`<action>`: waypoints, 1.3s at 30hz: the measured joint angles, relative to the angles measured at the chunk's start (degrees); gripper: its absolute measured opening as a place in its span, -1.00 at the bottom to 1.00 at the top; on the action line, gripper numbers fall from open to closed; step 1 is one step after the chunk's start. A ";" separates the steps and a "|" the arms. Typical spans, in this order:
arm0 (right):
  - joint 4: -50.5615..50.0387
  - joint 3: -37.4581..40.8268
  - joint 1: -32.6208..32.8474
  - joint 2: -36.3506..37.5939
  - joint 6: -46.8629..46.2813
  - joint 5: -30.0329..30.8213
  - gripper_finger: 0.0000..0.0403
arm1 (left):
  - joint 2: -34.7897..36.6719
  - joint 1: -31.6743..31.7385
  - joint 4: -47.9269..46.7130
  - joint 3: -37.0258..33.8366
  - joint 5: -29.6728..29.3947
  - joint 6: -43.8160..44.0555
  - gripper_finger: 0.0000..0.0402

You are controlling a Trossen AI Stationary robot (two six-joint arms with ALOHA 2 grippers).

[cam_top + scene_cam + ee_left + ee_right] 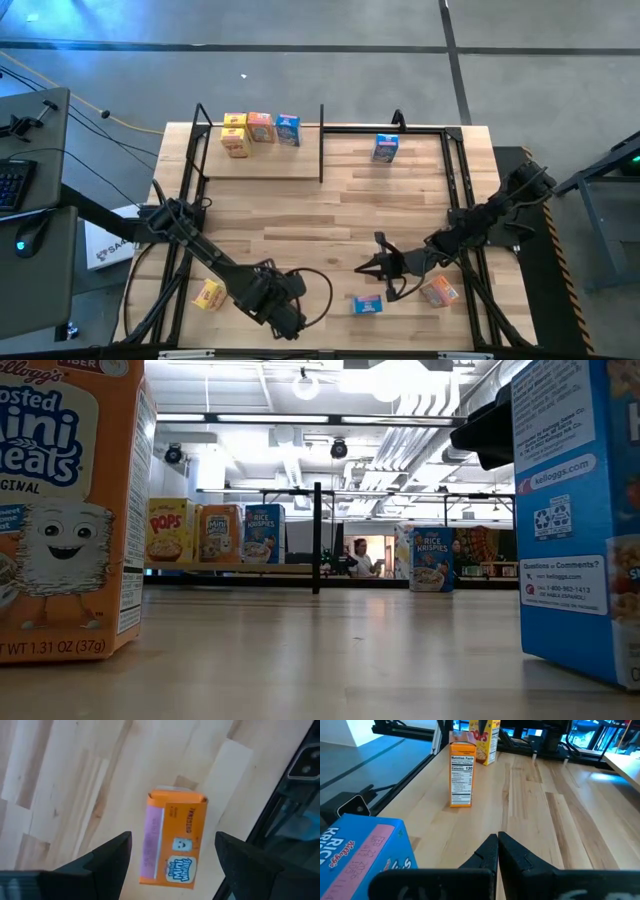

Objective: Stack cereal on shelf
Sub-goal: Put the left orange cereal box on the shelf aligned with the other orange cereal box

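Left pincer [285, 318] tips hidden, cereal [382, 147] cropped

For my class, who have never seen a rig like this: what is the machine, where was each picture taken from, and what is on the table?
Two dark robot arms work at a wooden table. One picture looks down from above, one level across the table top, two come from wrist cameras. Four cereal boxes stand on the shelf; others, like a blue box, sit on the table. The left tool is open over an orange box; the right tool is shut, holding nothing.
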State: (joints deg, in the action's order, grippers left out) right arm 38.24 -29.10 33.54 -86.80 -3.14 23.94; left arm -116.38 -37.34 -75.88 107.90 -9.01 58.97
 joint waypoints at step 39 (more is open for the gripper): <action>0.02 0.00 0.00 0.00 0.01 -0.46 -1.00 | 2.17 4.79 -4.17 -4.05 2.21 -18.19 -0.15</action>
State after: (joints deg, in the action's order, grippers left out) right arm 38.26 -29.10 33.54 -86.80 -3.12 23.49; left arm -114.21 -32.56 -80.06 103.85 -6.79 40.78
